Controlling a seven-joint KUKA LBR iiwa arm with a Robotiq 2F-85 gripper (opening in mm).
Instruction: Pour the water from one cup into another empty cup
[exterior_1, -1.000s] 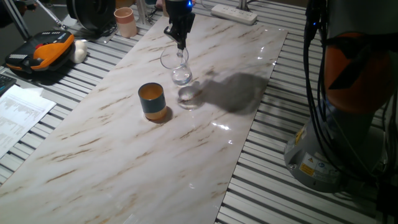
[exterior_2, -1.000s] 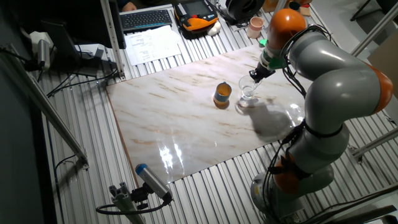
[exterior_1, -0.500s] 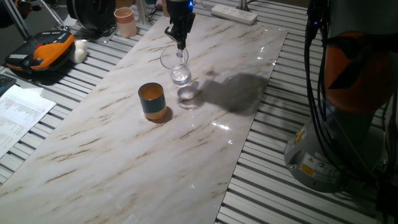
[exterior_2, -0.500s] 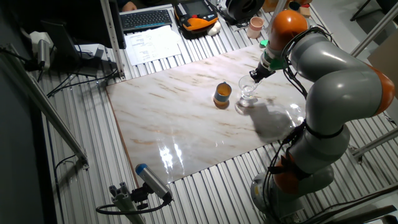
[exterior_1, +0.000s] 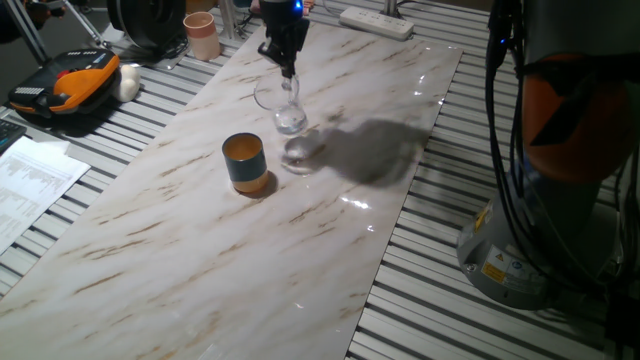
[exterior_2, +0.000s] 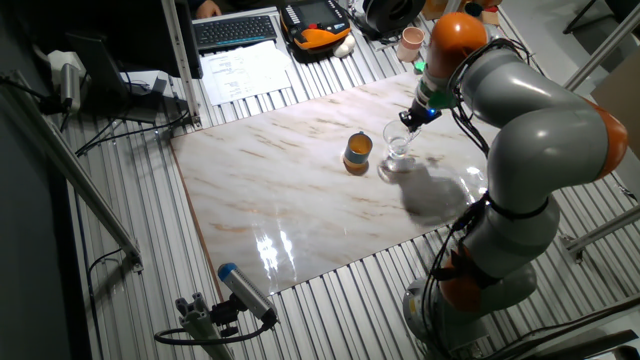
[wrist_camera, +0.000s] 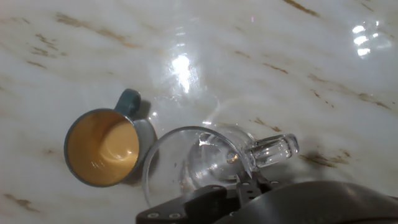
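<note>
— One fixed view first. Seeing what?

— A marble tabletop (exterior_1: 330, 210), with the glass cup (exterior_1: 283, 108) raised off it, hanging under the gripper (exterior_1: 287, 68). Pinched at the rim on the far side, fingers nearly together around the thin glass wall. Cup close to upright, a faint reflection on the marble just beneath.

— And the water?

— Barely visible; perhaps a thin clear layer at the thick base. Cannot tell for sure.

— The other cup?

— Teal cup (exterior_1: 244, 162) standing upright on the marble, near the glass cup, toward the camera and left. Orange inside. Apart from the glass, not touching. A pinkish-beige cup (exterior_1: 201, 36) well away on the slatted surface beyond the marble.

— Other fixed view?

— Same pairing: glass cup (exterior_2: 397, 146) held aloft by the gripper (exterior_2: 415, 118) at the end of the grey and orange arm (exterior_2: 530, 110). Teal cup (exterior_2: 357, 153) just beside it on the tabletop (exterior_2: 300, 200), on the side away from the arm.

— Hand view?

— Looking down into both. Glass cup (wrist_camera: 199, 165) directly below, rim gripped at the bottom edge of the picture, handle sticking out to the right. Teal cup (wrist_camera: 104, 146) to its left, orange interior showing, small teal handle pointing up. Rims seeming to overlap from this angle; contact or not, cannot tell.
</note>
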